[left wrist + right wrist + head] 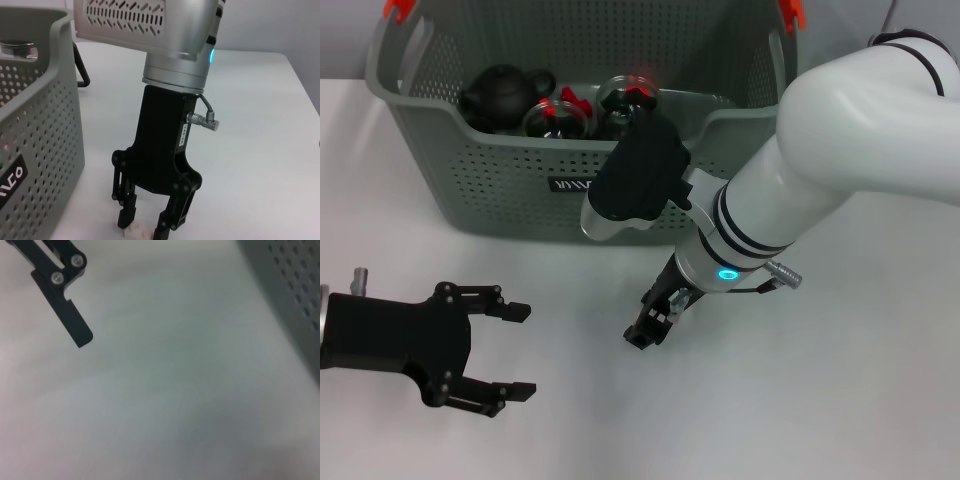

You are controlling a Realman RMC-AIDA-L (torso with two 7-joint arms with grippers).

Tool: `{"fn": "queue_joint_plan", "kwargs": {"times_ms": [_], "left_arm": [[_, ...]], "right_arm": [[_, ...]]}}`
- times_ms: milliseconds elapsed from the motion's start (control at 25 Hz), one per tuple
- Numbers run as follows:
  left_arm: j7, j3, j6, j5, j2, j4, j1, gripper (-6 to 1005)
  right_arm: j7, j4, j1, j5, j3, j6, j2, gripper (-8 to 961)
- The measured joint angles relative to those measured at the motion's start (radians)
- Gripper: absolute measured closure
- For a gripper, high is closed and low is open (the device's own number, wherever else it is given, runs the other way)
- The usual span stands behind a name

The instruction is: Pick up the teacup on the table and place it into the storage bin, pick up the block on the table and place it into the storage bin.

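- Right gripper (647,330) points down at the bench (840,400) in front of the storage bin (500,190), jaws slightly apart
- Left gripper (510,350) hovers level, left of it, jaws spread

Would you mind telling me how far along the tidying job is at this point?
Glass teacups and a dark teapot already sit in the storage bin. In hand: the right hand is down on the table, fingers straddling the small white block. Left: closing, lifting and binning it. The left hand waits open nearby.
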Motion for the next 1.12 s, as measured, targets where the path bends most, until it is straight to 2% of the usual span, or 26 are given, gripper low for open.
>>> {"fn": "queue_joint_plan", "kwargs": {"times_ms": [240,320,520,640,840,1000,1120], "left_arm": [[0.0,0.0,0.0,0.0,0.0,0.0,0.0,140],[0.0,-0.001,0.0,0.0,0.0,0.0,0.0,140],[0.0,-0.006,0.0,0.001,0.002,-0.001,0.0,140],[-0.001,-0.009,0.0,0.005,0.004,-0.001,0.003,140],[-0.004,-0.012,0.0,0.006,0.005,0.003,0.011,140],[-0.005,-0.023,0.001,0.007,0.003,0.005,0.016,140],[-0.004,-0.025,0.003,0.007,0.003,0.004,0.016,140]], "right_arm": [[0.002,0.0,0.0,0.003,0.001,-0.001,-0.001,444],[0.002,-0.01,-0.004,0.011,0.001,-0.004,-0.003,474],[0.004,-0.099,-0.032,0.013,0.017,-0.042,-0.017,520],[0.019,-0.215,-0.066,-0.036,0.097,-0.119,-0.026,519],[0.084,-0.503,-0.118,-0.181,0.247,-0.294,-0.022,519],[0.09,-0.725,-0.119,-0.182,0.386,-0.427,-0.022,519],[0.09,-0.845,-0.093,-0.188,0.496,-0.503,-0.021,519]]}}
